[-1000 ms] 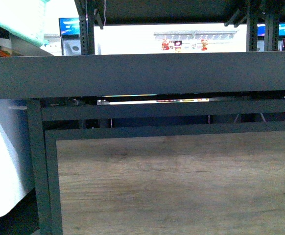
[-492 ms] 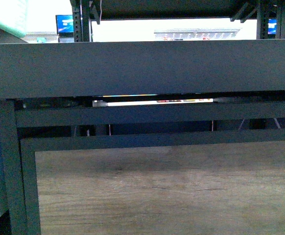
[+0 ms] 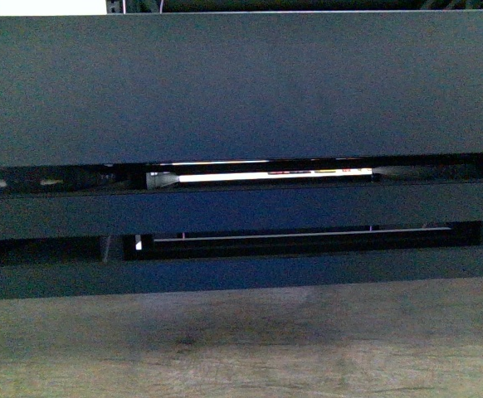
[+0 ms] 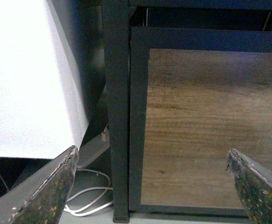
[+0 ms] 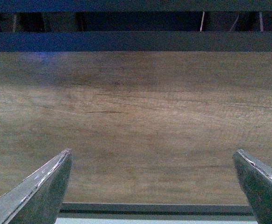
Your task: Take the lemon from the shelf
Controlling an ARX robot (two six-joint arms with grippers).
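Close against the shelf (image 3: 241,83), its wood-grain panel (image 3: 250,348) at 6 o'clock, the left gripper (image 4: 151,158) and right gripper (image 5: 152,158) gape wide, empty. No lemon is in view. This seems the approach step; next, both grippers likely need lifting toward 12 o'clock.

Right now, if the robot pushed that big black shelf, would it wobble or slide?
Probably neither. The shelf is built from thick metal bars with a wide wood-grain panel, so it looks heavy and stiff, not bendy. Its leg seems to stand straight on the floor, so tipping looks unlikely from a gentle push.
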